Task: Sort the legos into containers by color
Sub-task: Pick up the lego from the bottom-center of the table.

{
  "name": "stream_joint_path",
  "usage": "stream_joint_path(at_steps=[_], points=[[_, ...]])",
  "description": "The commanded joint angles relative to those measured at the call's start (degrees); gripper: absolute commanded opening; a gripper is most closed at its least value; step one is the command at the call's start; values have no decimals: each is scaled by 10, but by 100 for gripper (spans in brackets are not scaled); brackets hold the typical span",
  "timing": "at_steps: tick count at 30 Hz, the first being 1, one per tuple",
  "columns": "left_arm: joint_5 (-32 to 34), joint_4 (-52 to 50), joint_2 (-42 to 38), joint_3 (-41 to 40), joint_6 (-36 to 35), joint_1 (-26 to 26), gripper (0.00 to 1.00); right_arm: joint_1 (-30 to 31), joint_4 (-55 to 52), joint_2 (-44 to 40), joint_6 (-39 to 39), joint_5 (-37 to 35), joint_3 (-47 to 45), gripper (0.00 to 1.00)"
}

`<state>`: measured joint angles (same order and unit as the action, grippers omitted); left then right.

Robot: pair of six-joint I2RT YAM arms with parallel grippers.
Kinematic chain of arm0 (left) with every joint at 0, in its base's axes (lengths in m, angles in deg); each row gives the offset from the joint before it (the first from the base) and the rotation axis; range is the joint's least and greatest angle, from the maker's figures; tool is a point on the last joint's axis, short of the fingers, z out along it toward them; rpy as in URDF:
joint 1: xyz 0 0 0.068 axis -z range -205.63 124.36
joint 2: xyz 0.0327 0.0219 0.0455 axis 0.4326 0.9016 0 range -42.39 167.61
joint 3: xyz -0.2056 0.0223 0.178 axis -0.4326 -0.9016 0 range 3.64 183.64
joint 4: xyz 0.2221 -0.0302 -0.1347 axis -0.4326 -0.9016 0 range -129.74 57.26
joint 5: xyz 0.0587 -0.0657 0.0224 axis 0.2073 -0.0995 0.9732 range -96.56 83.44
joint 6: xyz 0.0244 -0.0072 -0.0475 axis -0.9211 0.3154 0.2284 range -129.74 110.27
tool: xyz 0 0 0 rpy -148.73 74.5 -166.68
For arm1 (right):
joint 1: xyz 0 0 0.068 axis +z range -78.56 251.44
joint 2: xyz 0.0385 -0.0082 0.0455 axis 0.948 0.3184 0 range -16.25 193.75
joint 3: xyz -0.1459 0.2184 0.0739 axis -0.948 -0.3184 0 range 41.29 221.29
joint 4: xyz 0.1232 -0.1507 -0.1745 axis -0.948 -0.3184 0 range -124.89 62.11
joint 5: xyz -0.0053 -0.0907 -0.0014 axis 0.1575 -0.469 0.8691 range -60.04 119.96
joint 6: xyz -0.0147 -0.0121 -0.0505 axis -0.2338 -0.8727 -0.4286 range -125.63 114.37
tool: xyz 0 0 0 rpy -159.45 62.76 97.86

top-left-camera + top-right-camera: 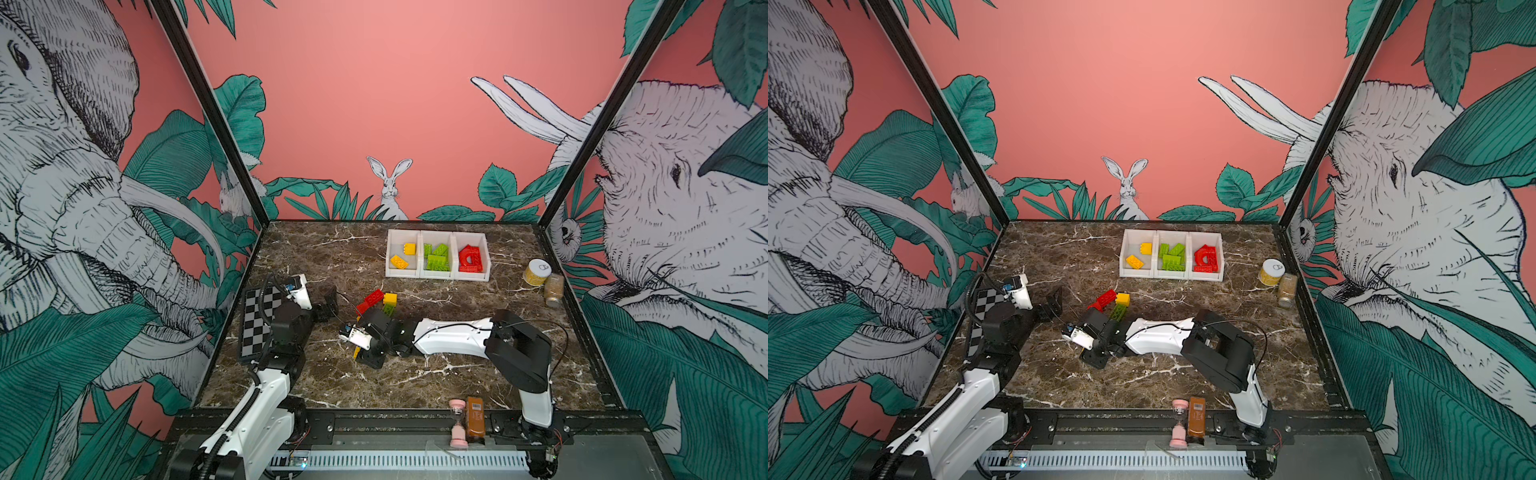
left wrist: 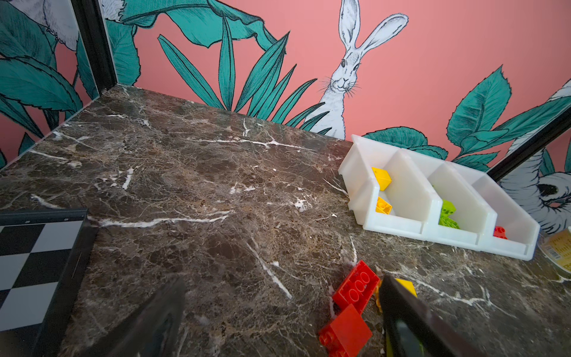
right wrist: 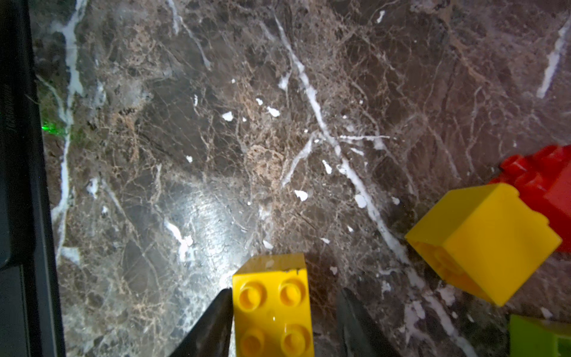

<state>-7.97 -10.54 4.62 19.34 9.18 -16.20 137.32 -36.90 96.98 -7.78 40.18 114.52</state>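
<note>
Right hand [image 3: 285, 292] hangs low over the bench [image 3: 216, 139], in the front half and close to the middle. Its two dark fingers [image 3: 213, 324] stand either side of a yellow brick [image 3: 272, 312] that lies studs-up on the marble. One finger touches the brick's side and the other stands a little off it, so the grip is not closed and the brick is not lifted. In both top views the wrist covers this spot, and only a yellow sliver [image 1: 356, 352] shows beneath it, probably the same brick. Left hand [image 2: 282, 296], over by the checkerboard [image 1: 253, 324] at the bench's left edge, is spread wide with nothing between its fingers. Just beyond the right hand sits a small heap of loose legos: two red pieces [image 1: 370, 300], a short yellow block [image 1: 390, 298] and a lime green block [image 1: 388, 309], packed close together. Farther back, near the rear wall and right of centre, the containers [image 1: 438, 277] stand as three joined white bins in a row. The left bin holds two yellow legos [image 1: 409, 248], the middle bin holds several green legos [image 1: 436, 258], and the right bin holds red legos [image 1: 471, 258], an arch piece among them. To the right of the bins, near the bench's right edge, a round yellow-labelled jar [image 1: 537, 272] stands just beside a small spice jar [image 1: 554, 289].
</note>
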Motion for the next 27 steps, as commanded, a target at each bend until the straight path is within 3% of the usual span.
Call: stream_joint_path(at_steps=[1, 9, 15, 22, 27], points=[[2, -1, -7, 1, 6, -4, 99, 4, -3, 7, -6, -13, 9, 46], [3, -5, -12, 1, 0, -5, 98, -3, 18, -25, 9, -17, -13, 37], [-17, -2, -2, 7, -3, -4, 99, -46, 30, -90, 33, -15, -34, 34], [-54, 12, 5, 11, -4, -4, 99, -145, 12, -138, 32, -40, -14, 32], [-77, 15, 21, 20, -6, -3, 99, -238, 6, -104, 28, -29, 46, 32]])
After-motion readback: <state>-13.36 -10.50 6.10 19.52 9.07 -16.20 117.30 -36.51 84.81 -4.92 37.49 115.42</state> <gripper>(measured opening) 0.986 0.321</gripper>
